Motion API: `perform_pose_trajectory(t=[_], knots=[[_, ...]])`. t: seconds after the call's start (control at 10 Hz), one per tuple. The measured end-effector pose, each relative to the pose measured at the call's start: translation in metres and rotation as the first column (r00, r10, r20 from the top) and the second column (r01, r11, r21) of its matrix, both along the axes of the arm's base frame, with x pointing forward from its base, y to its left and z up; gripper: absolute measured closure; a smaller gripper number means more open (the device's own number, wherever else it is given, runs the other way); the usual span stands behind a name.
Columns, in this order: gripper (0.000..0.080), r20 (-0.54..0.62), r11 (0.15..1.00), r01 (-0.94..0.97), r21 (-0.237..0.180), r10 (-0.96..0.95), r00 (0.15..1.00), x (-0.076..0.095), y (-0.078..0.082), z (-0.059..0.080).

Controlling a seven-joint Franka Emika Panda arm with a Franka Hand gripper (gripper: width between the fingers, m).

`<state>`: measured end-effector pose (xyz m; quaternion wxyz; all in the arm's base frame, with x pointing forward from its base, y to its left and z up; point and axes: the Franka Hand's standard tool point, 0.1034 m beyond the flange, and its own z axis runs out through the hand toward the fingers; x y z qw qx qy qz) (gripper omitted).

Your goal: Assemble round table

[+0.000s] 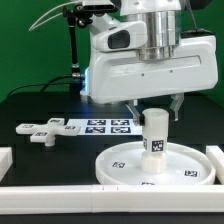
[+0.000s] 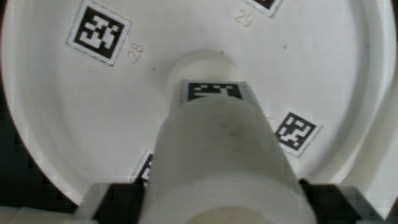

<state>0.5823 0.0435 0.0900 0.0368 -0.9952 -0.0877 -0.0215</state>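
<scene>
In the exterior view, you see the leg (image 1: pixel 155 138) standing upright on the round disc (image 1: pixel 130 152), both carrying square black-and-white tags. The gripper (image 1: pixel 157 112) sits over the leg's top. The base piece (image 1: pixel 40 131) lies apart at the exterior view's left, beside the marker board (image 1: pixel 100 125). A white rail (image 1: pixel 100 196) runs near the disc's rim. In the wrist view, your fingers (image 2: pixel 118 200) are clamped on the leg.
</scene>
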Motion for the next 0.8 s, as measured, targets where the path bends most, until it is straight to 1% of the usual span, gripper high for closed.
perform_pose_trajectory(t=[0.1, 0.3, 0.4, 0.6, 0.7, 0.8], knots=[[0.0393, -0.002, 1.000, 0.029, 0.005, -0.029, 1.000, -0.0001, 0.0003, 0.0000], [0.0392, -0.034, 0.954, 0.299, 0.033, -0.298, 0.954, -0.0011, -0.0032, -0.0009], [0.0392, -0.045, 0.913, 0.408, 0.031, -0.406, 0.913, -0.0015, -0.0041, -0.0011], [0.0390, -0.039, 0.794, 0.607, 0.037, -0.606, 0.795, -0.0017, -0.0047, -0.0014], [0.0390, -0.033, 0.788, 0.615, 0.032, -0.615, 0.788, -0.0025, -0.0035, -0.0013], [0.0390, -0.042, 0.748, 0.663, 0.034, -0.662, 0.749, -0.0025, -0.0046, -0.0014]])
